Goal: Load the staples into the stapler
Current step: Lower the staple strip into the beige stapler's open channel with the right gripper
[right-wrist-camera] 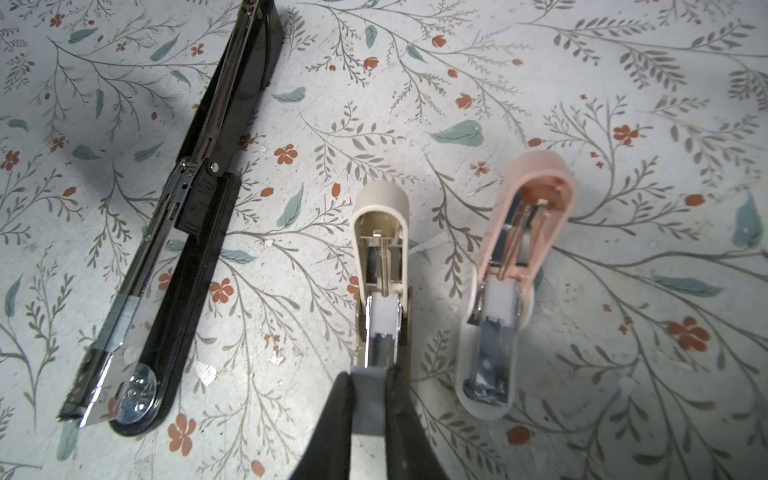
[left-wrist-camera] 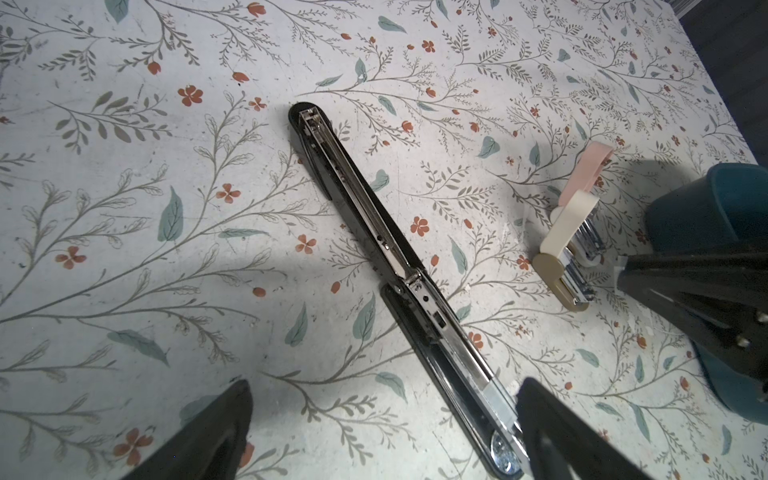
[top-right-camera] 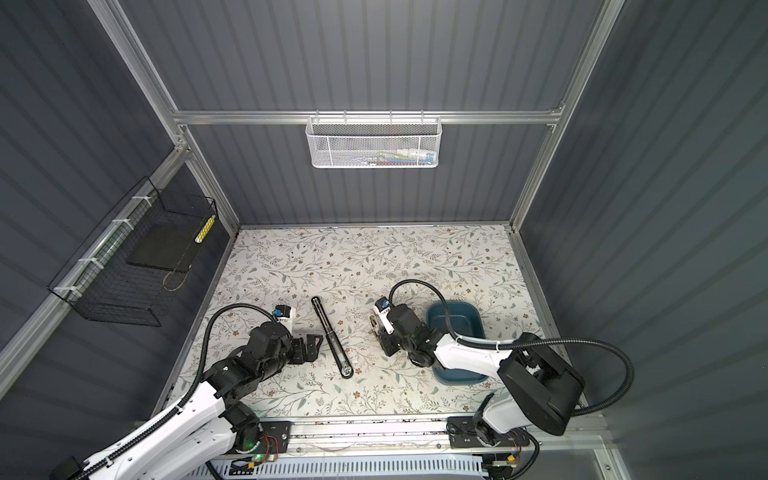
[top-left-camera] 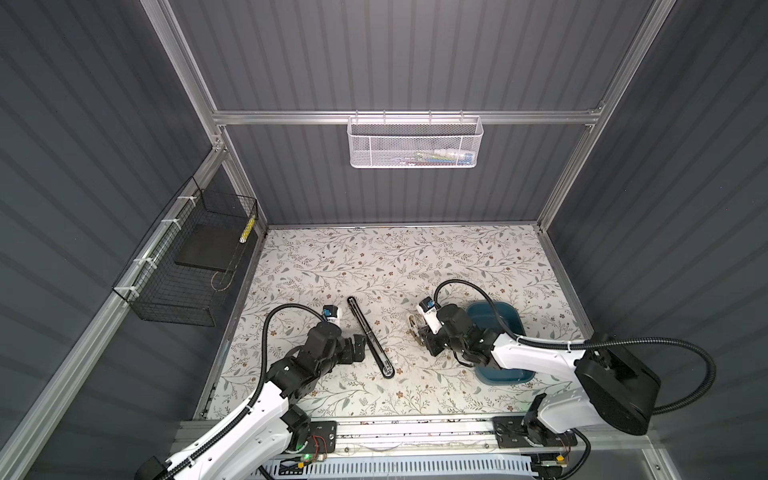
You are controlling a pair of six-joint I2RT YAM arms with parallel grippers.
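The left gripper [top-left-camera: 358, 348] is spread wide and nothing is held in it. It is seen just beside the black stapler [top-left-camera: 370, 336], which is laid open flat on the surface [top-left-camera: 415, 257]. A silvery strip [right-wrist-camera: 124, 318] is seen in its track, maybe staples put in.

Further right, the right gripper [right-wrist-camera: 369, 376] is closed almost fully on a small grey strip, taken to be the staples [right-wrist-camera: 369, 405]. They are held right over the open track of the cream stapler [right-wrist-camera: 380, 232]. The pink stapler [right-wrist-camera: 507, 299] is laid open just beside it, and a blue tub [top-right-camera: 457, 322] is set past that.

The staples are judged to be light, thin, smooth and easy to snap. They are best pinched softly by the long sides, near the middle, and kept level.
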